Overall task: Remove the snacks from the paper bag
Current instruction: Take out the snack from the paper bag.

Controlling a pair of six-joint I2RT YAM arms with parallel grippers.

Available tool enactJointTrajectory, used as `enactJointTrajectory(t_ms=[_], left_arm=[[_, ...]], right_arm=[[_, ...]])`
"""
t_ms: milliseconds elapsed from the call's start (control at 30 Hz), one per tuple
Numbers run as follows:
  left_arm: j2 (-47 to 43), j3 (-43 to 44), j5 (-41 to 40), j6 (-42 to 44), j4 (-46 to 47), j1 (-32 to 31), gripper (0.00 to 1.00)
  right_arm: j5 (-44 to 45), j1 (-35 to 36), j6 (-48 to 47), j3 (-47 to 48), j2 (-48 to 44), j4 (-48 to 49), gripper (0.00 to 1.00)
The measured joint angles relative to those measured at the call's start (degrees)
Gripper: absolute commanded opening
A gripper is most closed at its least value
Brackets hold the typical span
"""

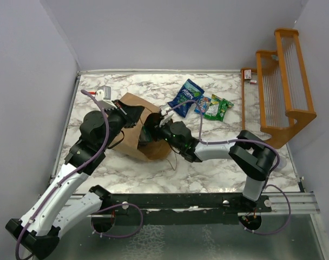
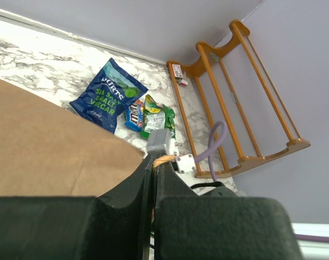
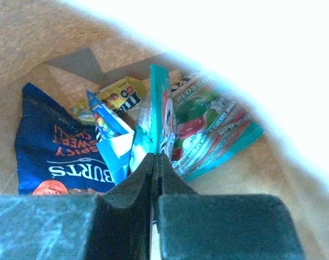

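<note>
The bag (image 1: 131, 142) lies sideways on the worktop (image 1: 218, 168), soft and easily crumpled; the left claw (image 2: 155, 162) is pinched on its cord handle. Inside lie light, slippery packets (image 3: 51, 146) (three are already out); the right claw (image 3: 155, 158) is closed on the teal packet (image 3: 160, 108), at its stiffer sealed edge.

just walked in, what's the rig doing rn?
It is unpacking snacks from the paper bag, which lies on its side. The left gripper is pinched on the bag's cord handle. The right gripper is inside the bag, shut on a teal packet. A dark blue packet, a small blue packet and a green packet lie out on the table. Several more are inside.
</note>
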Motion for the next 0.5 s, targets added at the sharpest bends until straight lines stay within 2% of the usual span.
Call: enactJointTrajectory(t_ms=[233, 500], left_arm=[[-0.46, 0.00, -1.46, 0.00, -0.72, 0.00, 0.00], [-0.48, 0.00, -2.29, -0.44, -0.72, 0.00, 0.00]], right_arm=[[-0.87, 0.00, 0.68, -7.39, -8.26, -0.76, 0.01], [-2.54, -0.02, 1.95, -11.19, -15.15, -4.24, 0.01]])
